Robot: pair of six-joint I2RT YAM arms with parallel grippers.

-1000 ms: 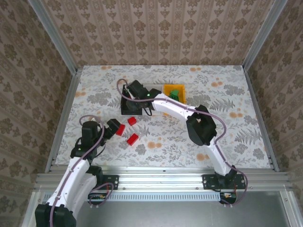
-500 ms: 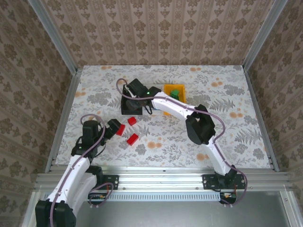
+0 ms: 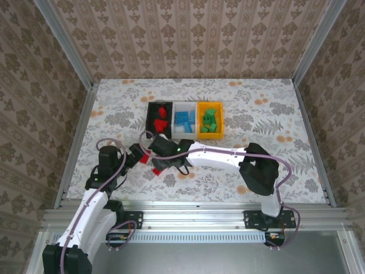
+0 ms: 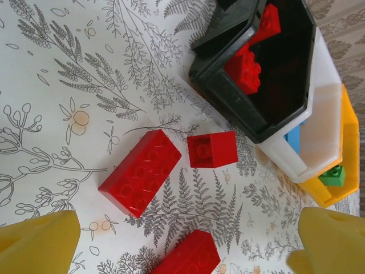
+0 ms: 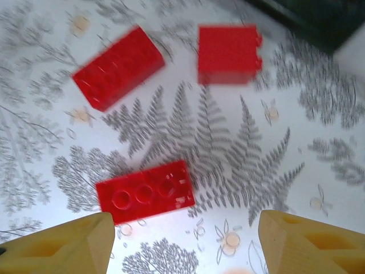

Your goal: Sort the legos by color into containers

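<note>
Three containers stand in a row at the back: a black bin [image 3: 151,120] holding red legos [image 3: 161,117], a white bin [image 3: 183,129] holding blue legos [image 3: 183,119], and an orange-yellow bin [image 3: 199,123] holding green legos [image 3: 210,120]. Three red legos lie on the table: a long one [image 4: 141,172], a square one [image 4: 212,149] and a third [image 4: 188,257]. My left gripper [image 4: 182,248] is open just short of them. My right gripper [image 5: 185,240] hovers open above the same bricks, the nearest [image 5: 144,190] lying by its left finger.
The black bin's corner [image 4: 228,97] sits close behind the square brick. Both arms crowd the near-left of the floral table [image 3: 274,148]. An aluminium frame rail [image 3: 80,137] borders the table on the left.
My right arm swung back from over the black bin to the loose red bricks near the left gripper, its jaws spreading wider. Left arm unchanged.
</note>
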